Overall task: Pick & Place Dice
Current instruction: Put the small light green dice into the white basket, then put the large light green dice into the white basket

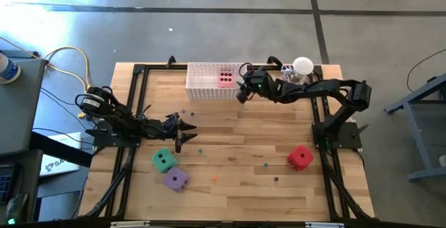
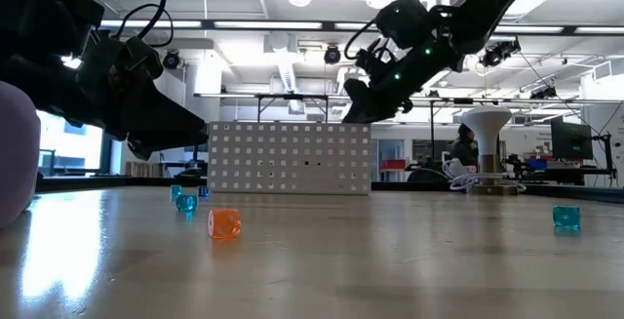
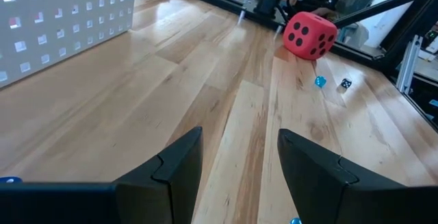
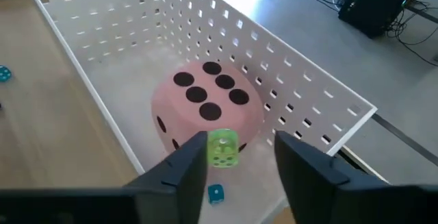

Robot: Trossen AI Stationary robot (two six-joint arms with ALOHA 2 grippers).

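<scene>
Item: dice, four soft cubes with dark pips, on a wooden counter (image 1: pixel 230 144).

Pink die (image 4: pixel 205 111): lay inside the white perforated basket (image 1: pixel 202 81) at the counter's far edge, six pips up, pale and matte with rounded edges. A small blue die (image 4: pixel 215 194) lay beside it in the basket; a small green one was still in the air by the right gripper's fingertips.

Green die (image 1: pixel 164 160) and purple die (image 1: pixel 175 179): sat just beside each other, near left on the counter, not yet placed.

Red die (image 1: pixel 300 157): sat alone, near right, not yet placed.

Progress, judged: one of four binned, three left.

Right gripper (image 4: pixel 236 157): hung over the basket's right end, above the pink die, fingers parted and holding nothing.

Left gripper (image 3: pixel 239 169): low over the counter beyond the green die, fingers apart, empty, pointing toward the red die.

Sundries: tiny coloured dice scattered across the counter.
</scene>
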